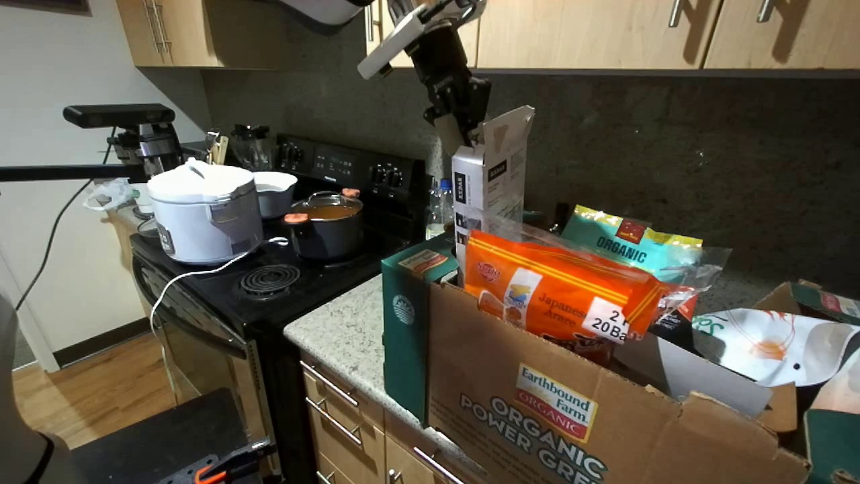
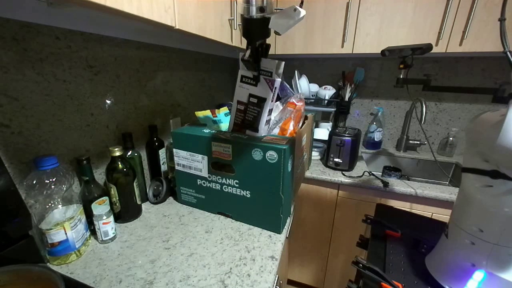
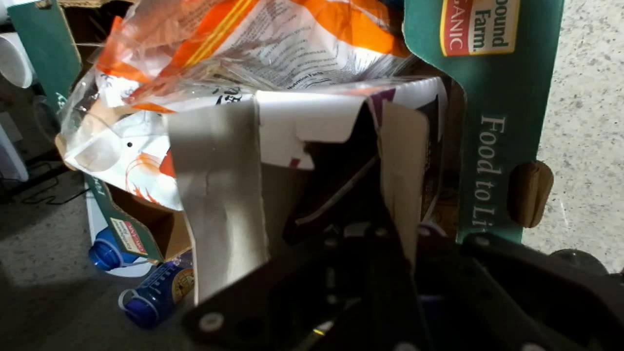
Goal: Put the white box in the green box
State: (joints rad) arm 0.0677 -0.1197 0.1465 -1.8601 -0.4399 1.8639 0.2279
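Observation:
The white box [image 1: 489,185] is a tall slim carton with dark and purple printed panels; its top flaps are open. In both exterior views it stands slightly tilted, its lower part hidden inside the green box [image 1: 406,339]. The green box [image 2: 236,164] is an open-topped carton with green ends and a brown side. My gripper [image 1: 474,134] is at the top of the white box [image 2: 252,104]. In the wrist view one finger is inside the white box [image 3: 217,185] and one outside, and the gripper [image 3: 404,241] appears shut on its wall. The fingertips are dark and partly hidden.
An orange snack bag [image 1: 537,289] and a teal bag [image 1: 621,245] crowd the green box beside the white box. Several bottles [image 2: 124,188] stand behind it on the counter. A white cooker [image 1: 205,215] and a pot [image 1: 329,232] sit on the stove. Cabinets [image 1: 598,33] hang above.

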